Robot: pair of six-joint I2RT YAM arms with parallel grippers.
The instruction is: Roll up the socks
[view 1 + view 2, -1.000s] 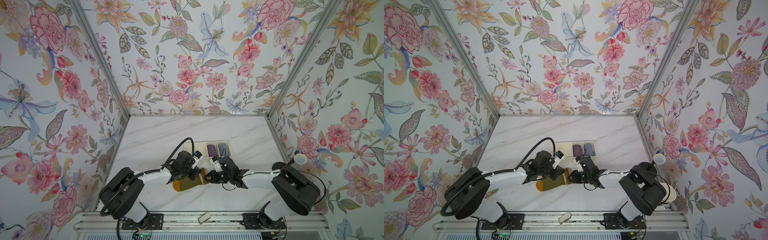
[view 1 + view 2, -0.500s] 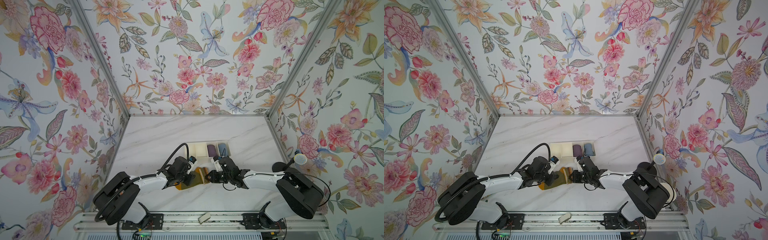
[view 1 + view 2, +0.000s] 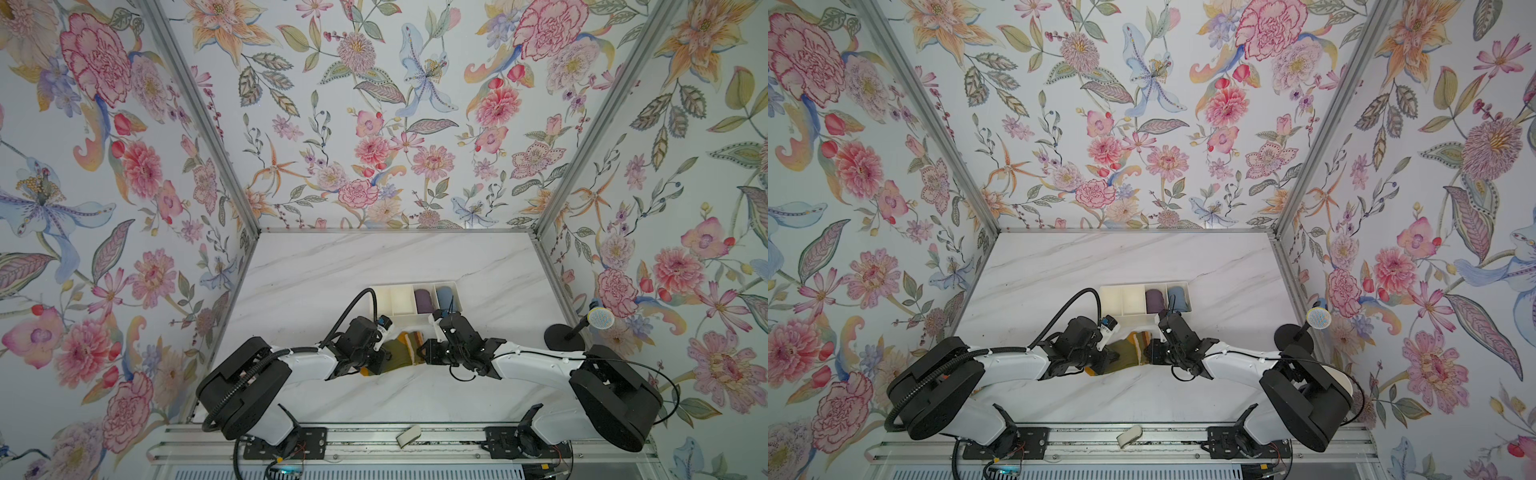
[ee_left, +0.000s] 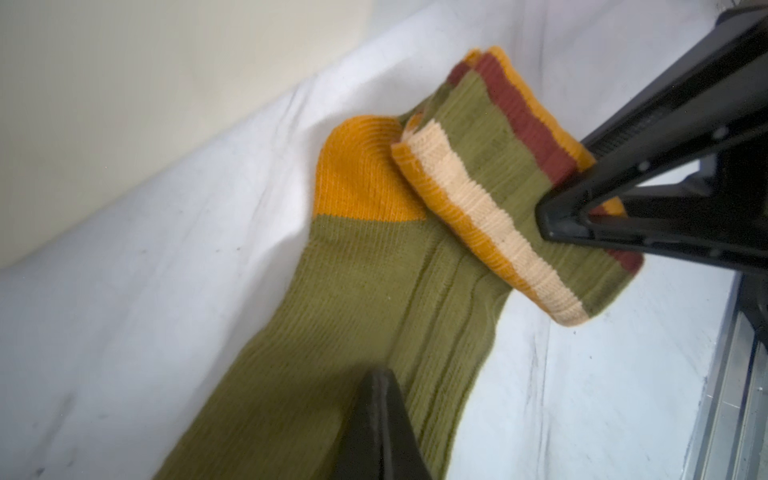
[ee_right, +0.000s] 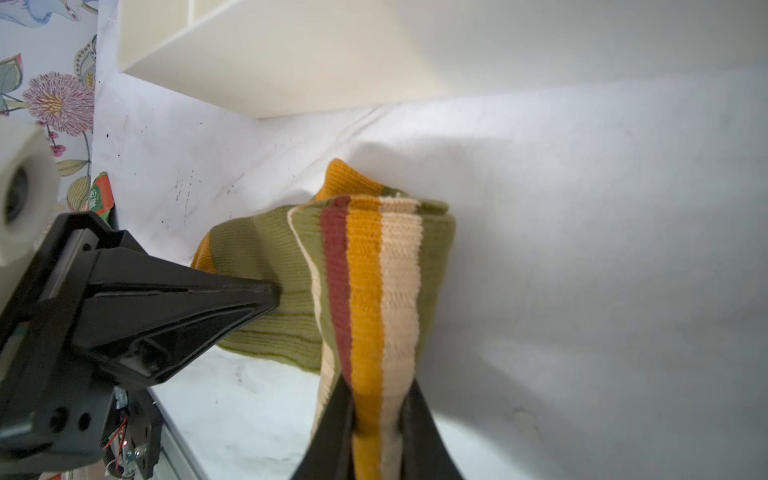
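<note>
The socks [image 3: 398,354] [image 3: 1126,353] lie between my two grippers, just in front of the tray. They are olive and ribbed, with a mustard heel [image 4: 361,170]. The striped cuff end [image 5: 370,266] is lifted and folded back over the olive leg. My right gripper [image 5: 376,399] [image 3: 422,353] is shut on that cuff, with the brown, orange and cream bands pinched between its jaws. My left gripper [image 4: 380,376] [image 3: 383,360] is shut, and its tip rests on the olive leg [image 4: 332,316] of the socks. Part of the toe end is hidden under the left arm.
A cream divided tray [image 3: 413,286] stands right behind the socks, holding a purple roll [image 3: 423,300] and a blue roll [image 3: 446,297]. A small lamp on a black stand [image 3: 563,337] is at the right edge. Floral walls close in three sides.
My left arm has dropped lower and drawn back a little to the left over the socks. The right gripper has moved a little to the right, still holding the cuff.
</note>
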